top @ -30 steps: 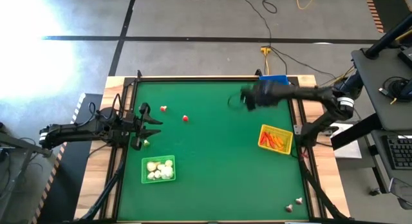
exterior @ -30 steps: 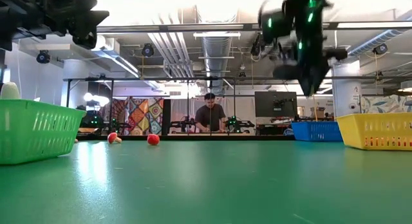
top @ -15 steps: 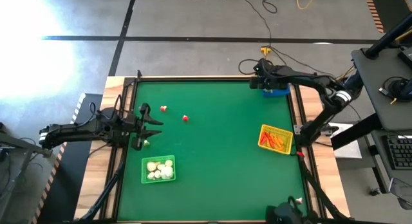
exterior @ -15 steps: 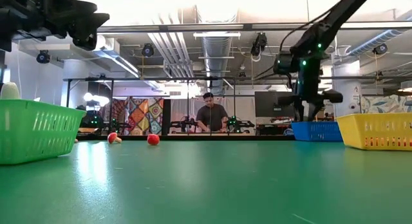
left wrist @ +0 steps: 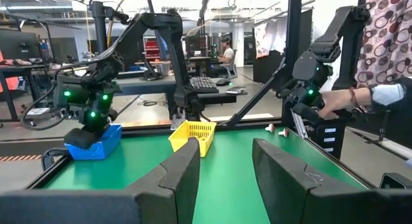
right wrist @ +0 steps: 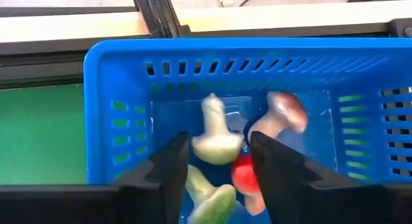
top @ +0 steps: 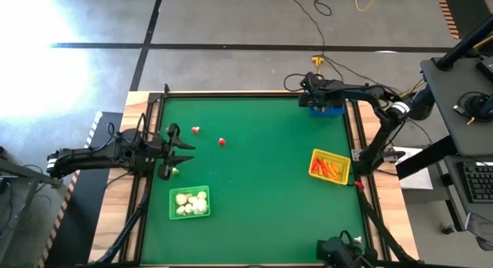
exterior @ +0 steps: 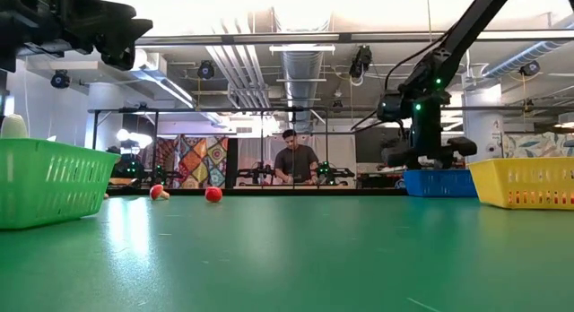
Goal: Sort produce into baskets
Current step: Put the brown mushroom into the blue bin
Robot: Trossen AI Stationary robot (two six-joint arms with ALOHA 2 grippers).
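Note:
My right gripper [top: 314, 95] hangs open over the blue basket [right wrist: 116, 82] at the table's far right corner, fingers pointing down into it. Between and below the fingers lie a whitish mushroom-like piece [right wrist: 215, 137], a brown-capped one [right wrist: 283, 114] and a red piece [right wrist: 243, 172]; I see no touch. My left gripper [left wrist: 222, 163] is open and empty at the left edge [top: 181, 151]. The green basket [top: 189, 203] holds whitish bulbs. The yellow basket [top: 330, 166] holds orange sticks. Two red-and-white pieces [top: 196, 130] [top: 222, 142] lie on the mat.
A small greenish piece [top: 175, 172] lies beside my left gripper. Two small pieces [top: 358, 239] lie at the near right corner, next to a dark device [top: 339, 251] with a person's hand [left wrist: 341, 98] on it. A person sits in the room beyond the table [exterior: 291, 161].
My right gripper has swung from mid-table toward the far right corner and come down over the blue basket. A dark device has come into view at the table's near right corner.

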